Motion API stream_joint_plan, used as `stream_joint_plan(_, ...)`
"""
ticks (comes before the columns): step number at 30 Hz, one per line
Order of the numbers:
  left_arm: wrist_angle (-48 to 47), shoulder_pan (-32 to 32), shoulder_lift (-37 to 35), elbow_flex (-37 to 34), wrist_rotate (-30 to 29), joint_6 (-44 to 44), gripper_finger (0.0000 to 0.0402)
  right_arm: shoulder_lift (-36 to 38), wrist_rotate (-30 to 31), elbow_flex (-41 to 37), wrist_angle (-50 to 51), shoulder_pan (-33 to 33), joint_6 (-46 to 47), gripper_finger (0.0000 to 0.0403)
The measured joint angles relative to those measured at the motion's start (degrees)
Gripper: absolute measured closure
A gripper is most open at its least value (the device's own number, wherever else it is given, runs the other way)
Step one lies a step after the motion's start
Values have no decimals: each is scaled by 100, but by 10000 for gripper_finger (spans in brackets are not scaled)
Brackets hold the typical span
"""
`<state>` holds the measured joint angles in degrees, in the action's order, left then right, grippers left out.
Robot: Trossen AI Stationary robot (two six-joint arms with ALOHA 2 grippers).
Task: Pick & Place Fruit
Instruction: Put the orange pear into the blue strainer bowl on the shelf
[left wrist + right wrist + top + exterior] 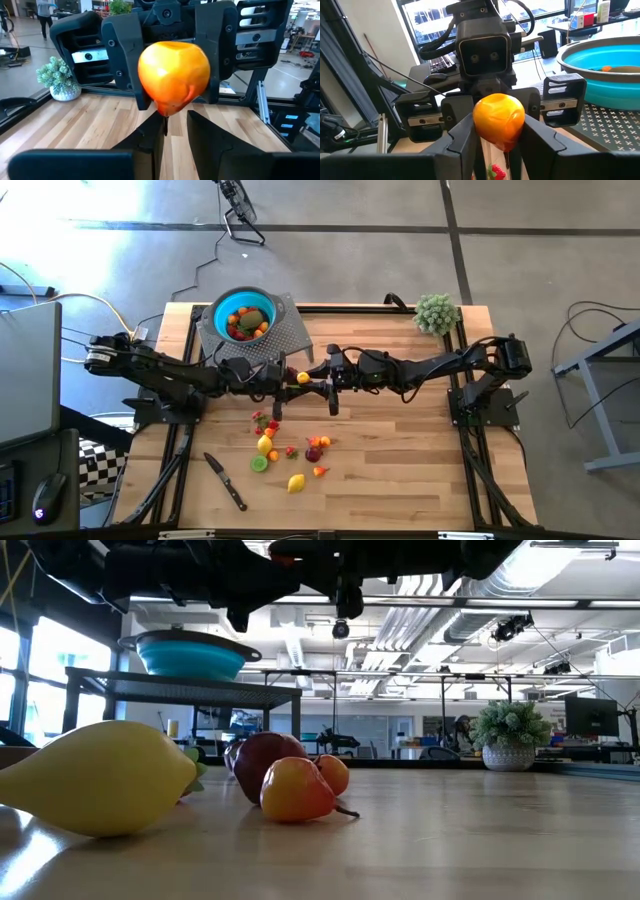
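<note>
An orange fruit (303,377) with a dark stem hangs in the air above the table's middle, between my two grippers, which face each other level. My right gripper (498,132) reaches in from the table's right and is shut on it. My left gripper (173,120) comes from the left, its fingertips closed in at the fruit's narrow lower end. Several small fruits (285,450) lie loose on the wood below and toward the near edge. More fruits lie inside the teal bowl (243,315), which stands on a grey perforated stand. My left gripper has its two fingertips (154,125) on either side of the fruit's tapered lower end (172,107), only at their free ends. It comes level from the table's left. The stem hangs down between the fingers. My right gripper pinches the fruit's round sides (479,125) between its two fingers (462,137). It comes level from the table's right. The fruit sits upright, stem down, lifted clear of the table.
A black-handled knife (226,480) lies near the front left. A fuzzy green plant ball (436,312) stands at the far right corner. In the low view a yellow fruit (100,775), a maroon one (265,755) and an orange-red one (295,790) lie close.
</note>
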<state>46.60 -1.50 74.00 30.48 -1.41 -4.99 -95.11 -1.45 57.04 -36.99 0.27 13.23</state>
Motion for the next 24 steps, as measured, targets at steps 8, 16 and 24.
stream_joint_plan(8,154,0,0,-4,0,0,323,0,0,0,-2,0,0,285)
stream_joint_plan(16,136,-1,-10,-4,0,0,323,0,0,0,7,0,0,279)
stream_joint_plan(24,122,0,-44,-4,-2,22,323,0,-2,0,9,0,0,282)
